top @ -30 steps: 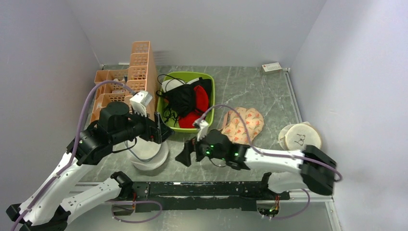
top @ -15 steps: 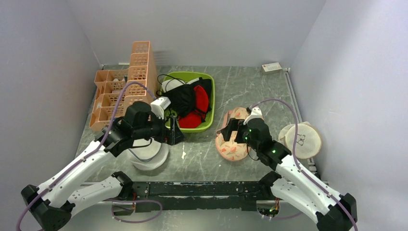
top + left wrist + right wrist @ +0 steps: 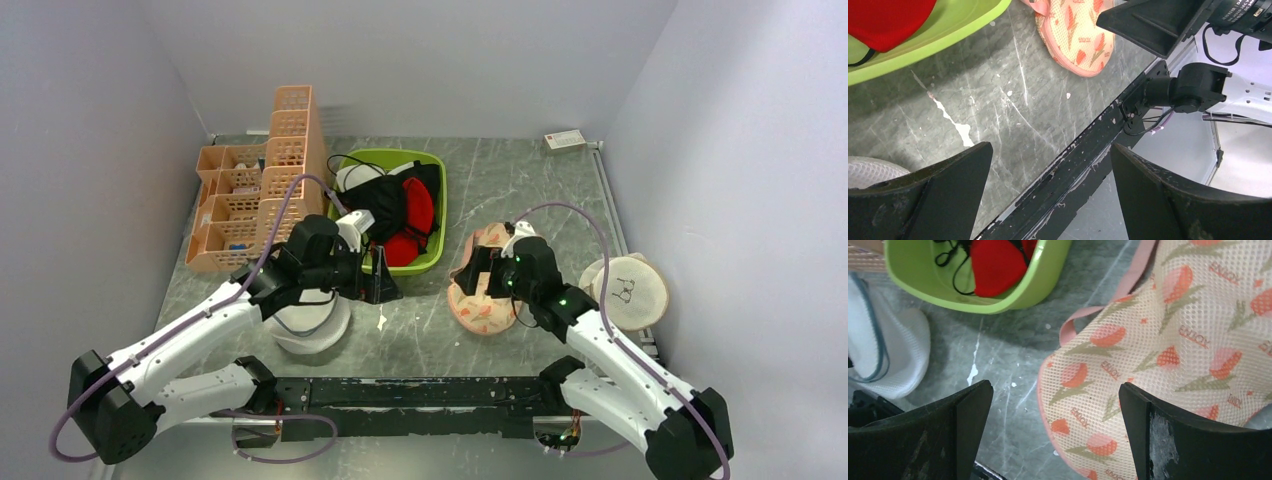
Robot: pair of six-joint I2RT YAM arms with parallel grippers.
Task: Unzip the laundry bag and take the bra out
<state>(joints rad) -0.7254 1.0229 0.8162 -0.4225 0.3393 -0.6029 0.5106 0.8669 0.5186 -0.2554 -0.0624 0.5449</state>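
Laundry bag (image 3: 312, 326), near the table's front edge left of centre, looks light, limp mesh, best pinched at its zip rim. Left gripper (image 3: 383, 284) hangs spread and empty beside it; the soft red bra (image 3: 403, 246) lies in the green tub (image 3: 441, 200), and the right gripper (image 3: 477, 272), also spread, holds nothing

A bare strip of grey marbled surface (image 3: 420, 335) runs between the white mesh laundry bag (image 3: 310, 328) on the left and the peach floral padded item (image 3: 487, 305) on the right. The left pincer (image 3: 383, 283), jaws spread wide, hangs over this strip just in front of the green tub (image 3: 436, 225), which closes it at the back. The right pincer (image 3: 477, 272), also spread, hovers over the floral item. An orange rack (image 3: 262, 180) blocks the far left. A cream round pouch (image 3: 627, 287) sits at the right edge. Behind the floral item, the surface lies bare.
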